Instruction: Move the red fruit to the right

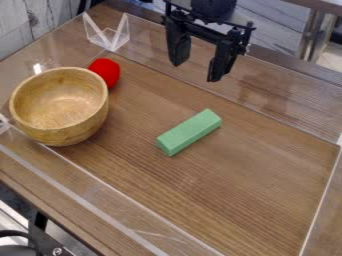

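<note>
The red fruit (106,70) is a small bright red piece lying on the wooden table, touching or almost touching the far right rim of the wooden bowl (59,104). My gripper (198,60) hangs above the table to the right of the fruit, pointing down. Its two black fingers (177,47) stand apart, open, with nothing between them. A clear gap of table separates the gripper from the fruit.
A green rectangular block (189,132) lies at an angle in the middle of the table. A clear plastic piece (107,35) stands at the back edge behind the fruit. A low transparent wall (80,190) rims the table.
</note>
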